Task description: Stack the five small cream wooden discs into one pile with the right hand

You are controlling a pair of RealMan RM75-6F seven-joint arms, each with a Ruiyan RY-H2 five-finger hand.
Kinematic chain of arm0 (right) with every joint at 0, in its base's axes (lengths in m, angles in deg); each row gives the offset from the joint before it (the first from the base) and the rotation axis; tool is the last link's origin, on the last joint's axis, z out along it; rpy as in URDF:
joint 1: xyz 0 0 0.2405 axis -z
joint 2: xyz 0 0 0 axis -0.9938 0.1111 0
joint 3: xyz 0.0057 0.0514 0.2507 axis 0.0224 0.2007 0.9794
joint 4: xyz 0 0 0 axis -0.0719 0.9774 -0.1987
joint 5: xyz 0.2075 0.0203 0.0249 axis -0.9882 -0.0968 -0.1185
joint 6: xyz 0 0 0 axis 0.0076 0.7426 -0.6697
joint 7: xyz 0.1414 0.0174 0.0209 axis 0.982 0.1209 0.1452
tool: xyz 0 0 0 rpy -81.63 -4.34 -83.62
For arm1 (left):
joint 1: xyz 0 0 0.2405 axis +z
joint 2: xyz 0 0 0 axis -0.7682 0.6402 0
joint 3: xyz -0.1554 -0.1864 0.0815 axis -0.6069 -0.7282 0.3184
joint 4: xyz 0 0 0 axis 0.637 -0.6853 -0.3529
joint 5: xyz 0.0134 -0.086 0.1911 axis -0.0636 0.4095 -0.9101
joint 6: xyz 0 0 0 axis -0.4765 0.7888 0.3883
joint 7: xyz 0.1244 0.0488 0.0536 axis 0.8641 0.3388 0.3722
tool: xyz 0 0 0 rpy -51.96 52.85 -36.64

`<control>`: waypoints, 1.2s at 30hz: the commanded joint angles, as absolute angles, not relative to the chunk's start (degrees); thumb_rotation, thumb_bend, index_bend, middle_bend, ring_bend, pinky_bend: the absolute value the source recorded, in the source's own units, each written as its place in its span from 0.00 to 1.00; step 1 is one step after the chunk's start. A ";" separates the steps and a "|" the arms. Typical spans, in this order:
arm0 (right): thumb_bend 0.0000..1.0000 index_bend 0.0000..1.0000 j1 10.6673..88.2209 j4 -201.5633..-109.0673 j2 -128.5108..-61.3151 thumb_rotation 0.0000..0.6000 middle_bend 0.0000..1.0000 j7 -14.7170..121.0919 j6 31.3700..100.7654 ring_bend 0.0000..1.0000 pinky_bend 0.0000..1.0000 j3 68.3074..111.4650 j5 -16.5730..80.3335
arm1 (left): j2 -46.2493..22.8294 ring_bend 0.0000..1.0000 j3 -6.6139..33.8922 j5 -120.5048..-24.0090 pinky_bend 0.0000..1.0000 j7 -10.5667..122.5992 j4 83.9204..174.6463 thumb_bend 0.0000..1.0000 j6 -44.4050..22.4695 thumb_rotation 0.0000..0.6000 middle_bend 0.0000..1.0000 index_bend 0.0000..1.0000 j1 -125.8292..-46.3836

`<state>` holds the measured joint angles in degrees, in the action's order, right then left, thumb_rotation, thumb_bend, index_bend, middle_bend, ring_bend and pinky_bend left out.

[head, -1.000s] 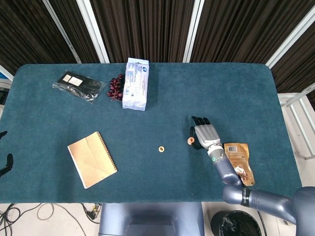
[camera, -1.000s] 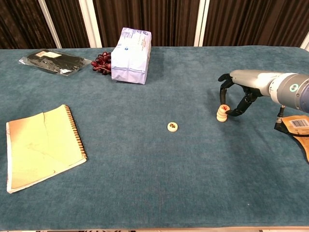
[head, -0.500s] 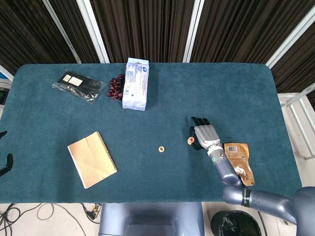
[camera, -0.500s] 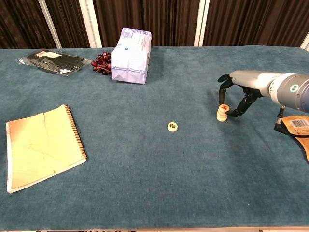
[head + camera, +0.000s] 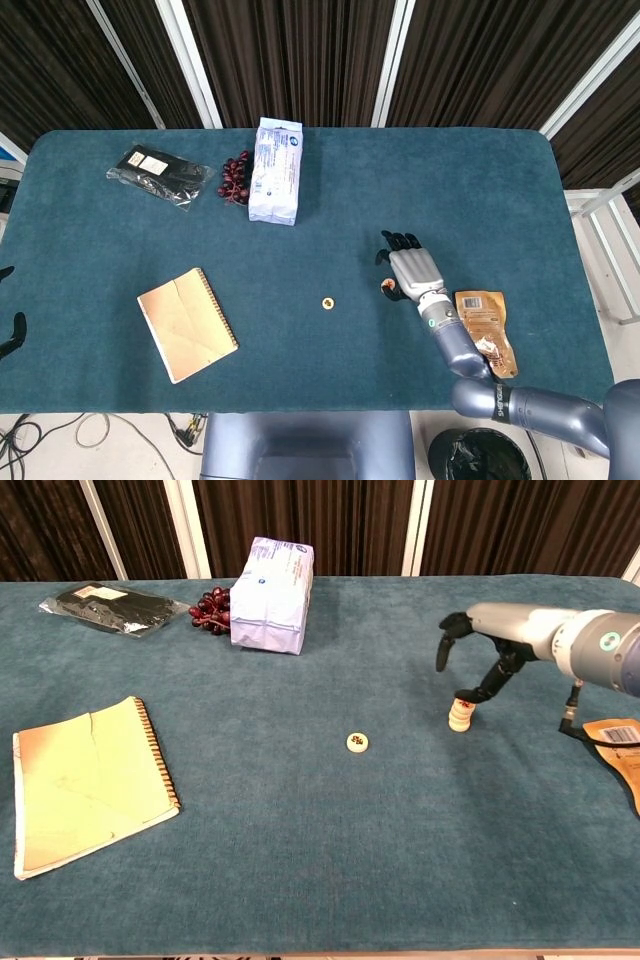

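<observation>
I get even, fairly bright overhead light across the bench (image 5: 480, 180), with only soft, short shadows. Both views look sharp; there's mild glare on the white packet (image 5: 272, 580), and the dark curtains (image 5: 300, 60) stay dim.

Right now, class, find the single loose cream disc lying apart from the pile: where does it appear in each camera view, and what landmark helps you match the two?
Head view: the loose disc lies just below the centre of the picture, left of the pile.
Chest view: the loose disc lies a little right of centre, left of the pile.
Shared landmark: the spiral notebook, further left in both.
</observation>
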<state>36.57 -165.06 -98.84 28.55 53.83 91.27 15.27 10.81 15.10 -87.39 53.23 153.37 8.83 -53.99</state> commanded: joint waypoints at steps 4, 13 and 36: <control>0.41 0.35 36.09 -168.77 -99.49 1.00 0.00 24.71 58.12 0.00 0.00 90.14 19.58 | 10.86 0.00 15.13 -87.49 0.00 53.08 153.42 0.49 8.79 1.00 0.00 0.16 -54.00; 0.41 0.35 33.20 -170.39 -104.64 1.00 0.00 19.40 57.89 0.00 0.00 89.43 20.08 | 10.98 0.00 15.17 -87.60 0.00 52.85 153.68 0.49 8.77 1.00 0.00 0.16 -53.97; 0.41 0.37 30.07 -161.65 -112.58 1.00 0.00 18.67 53.94 0.00 0.00 89.84 16.73 | 11.18 0.00 15.03 -87.32 0.00 52.16 153.62 0.49 8.60 1.00 0.00 0.17 -53.96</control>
<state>30.09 -161.75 -112.49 18.59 54.03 89.90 16.63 11.18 15.03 -87.32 52.16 153.63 8.60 -53.96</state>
